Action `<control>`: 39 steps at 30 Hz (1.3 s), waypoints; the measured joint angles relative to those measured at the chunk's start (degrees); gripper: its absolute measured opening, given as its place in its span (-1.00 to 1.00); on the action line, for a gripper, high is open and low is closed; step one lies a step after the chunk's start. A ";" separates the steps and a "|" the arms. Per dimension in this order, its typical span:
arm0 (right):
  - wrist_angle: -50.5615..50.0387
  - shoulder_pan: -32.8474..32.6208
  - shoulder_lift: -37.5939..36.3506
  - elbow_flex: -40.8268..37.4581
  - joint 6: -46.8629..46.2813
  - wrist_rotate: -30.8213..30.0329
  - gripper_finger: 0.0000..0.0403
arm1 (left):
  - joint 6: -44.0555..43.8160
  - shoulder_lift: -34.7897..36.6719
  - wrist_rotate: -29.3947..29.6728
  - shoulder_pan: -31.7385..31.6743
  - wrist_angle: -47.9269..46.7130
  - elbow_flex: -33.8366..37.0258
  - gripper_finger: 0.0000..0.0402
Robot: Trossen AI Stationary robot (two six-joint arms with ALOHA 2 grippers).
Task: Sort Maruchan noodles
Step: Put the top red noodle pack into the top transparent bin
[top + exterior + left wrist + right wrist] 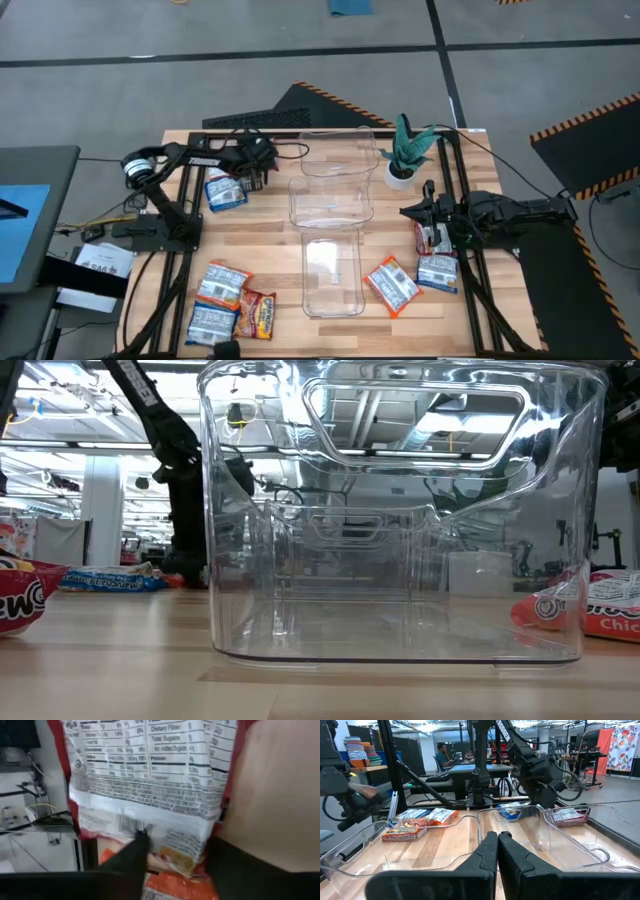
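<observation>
Several packets lie scattered on my worktop (270,215), and none is in the bins (330,275).

My left hand (258,160) hovers over a red packet (150,780), fingers spread around its lower edge; I read "Total Sugars" and "Protein". My right hand (497,840) is clenched and grasps nothing, beside two packets (436,255). I think they are light, crinkly and slippery, so I would pinch a sealed edge.

grey floor (300,30), striped hazard tape (585,120)
</observation>
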State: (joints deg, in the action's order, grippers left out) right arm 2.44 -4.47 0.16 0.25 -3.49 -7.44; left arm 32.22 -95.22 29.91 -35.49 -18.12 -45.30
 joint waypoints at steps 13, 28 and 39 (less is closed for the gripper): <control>0.00 0.02 -0.02 0.00 0.00 0.00 -0.81 | -5.29 20.29 -0.75 4.88 -3.97 0.03 -0.99; 0.00 0.02 -0.01 0.02 0.00 0.00 -0.81 | -7.91 21.40 -8.57 16.73 22.81 -0.39 -1.00; 0.00 0.01 0.00 0.01 -0.01 0.00 -0.81 | -8.98 -0.68 -12.14 16.29 16.72 -20.28 -1.00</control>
State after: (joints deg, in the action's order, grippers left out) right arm 2.44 -4.46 0.16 0.26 -3.50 -7.44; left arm 23.24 -95.91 17.77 -19.21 -1.39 -65.58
